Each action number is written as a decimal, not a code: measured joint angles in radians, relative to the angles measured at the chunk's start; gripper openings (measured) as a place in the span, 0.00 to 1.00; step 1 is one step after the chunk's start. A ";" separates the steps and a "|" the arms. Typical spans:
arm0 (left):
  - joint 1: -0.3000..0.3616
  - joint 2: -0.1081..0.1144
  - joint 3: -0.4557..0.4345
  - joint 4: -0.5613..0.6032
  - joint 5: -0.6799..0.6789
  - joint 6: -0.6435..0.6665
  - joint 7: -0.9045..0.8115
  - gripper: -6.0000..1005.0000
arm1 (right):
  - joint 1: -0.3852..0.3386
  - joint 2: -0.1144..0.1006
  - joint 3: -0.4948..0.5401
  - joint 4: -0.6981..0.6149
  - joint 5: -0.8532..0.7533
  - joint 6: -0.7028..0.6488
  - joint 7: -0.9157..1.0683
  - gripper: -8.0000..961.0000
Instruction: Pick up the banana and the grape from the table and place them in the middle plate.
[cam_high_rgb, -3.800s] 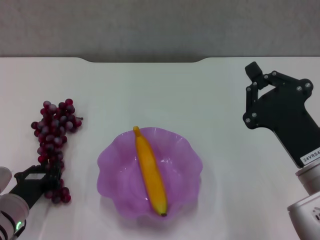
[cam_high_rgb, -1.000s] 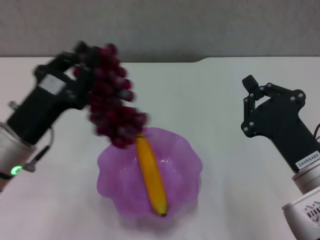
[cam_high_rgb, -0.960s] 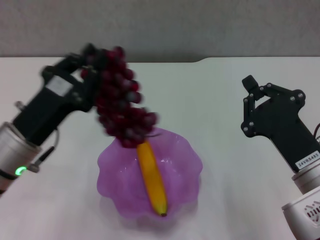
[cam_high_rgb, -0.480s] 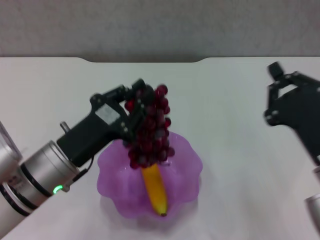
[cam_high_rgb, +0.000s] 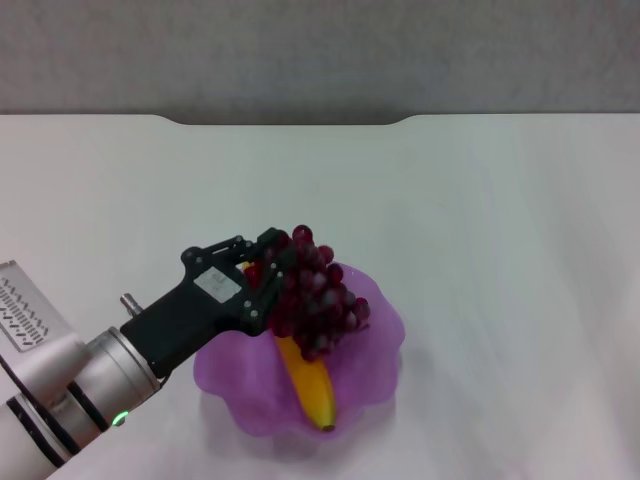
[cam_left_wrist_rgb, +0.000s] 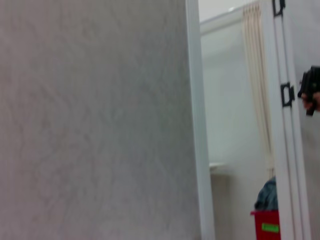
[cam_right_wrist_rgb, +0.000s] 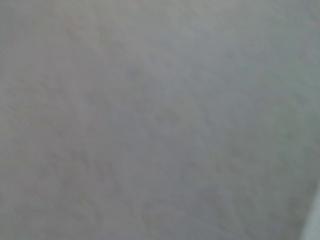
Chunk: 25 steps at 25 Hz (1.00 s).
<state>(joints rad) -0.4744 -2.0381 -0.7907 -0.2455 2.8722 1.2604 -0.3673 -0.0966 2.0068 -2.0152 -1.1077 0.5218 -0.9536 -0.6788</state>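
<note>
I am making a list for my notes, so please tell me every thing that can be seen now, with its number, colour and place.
banana: one, yellow-orange, lying in the middle plate, its far part hidden under the grapes.
grape: one bunch, dark red-purple, over the plate's far side and on the banana, held at its left end.
middle plate: one, translucent purple, wavy rim, on the table near the front centre.
table: one, white, with a notched far edge.
left hand: one, black, shut on the grape, reaching in from the lower left.
right hand: not in view.
</note>
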 joint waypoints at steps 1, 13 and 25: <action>0.000 0.000 0.000 0.000 0.000 0.000 0.000 0.22 | -0.003 0.000 0.009 0.000 0.022 0.000 -0.013 0.01; 0.025 -0.003 -0.010 -0.009 -0.007 -0.153 0.018 0.23 | -0.026 -0.002 0.040 0.004 0.091 -0.001 -0.041 0.01; 0.090 -0.001 -0.031 -0.059 -0.027 -0.248 0.017 0.39 | -0.026 -0.002 0.038 0.016 0.096 -0.001 -0.041 0.01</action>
<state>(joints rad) -0.3846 -2.0395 -0.8218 -0.3041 2.8452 1.0119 -0.3500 -0.1227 2.0049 -1.9774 -1.0920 0.6179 -0.9542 -0.7195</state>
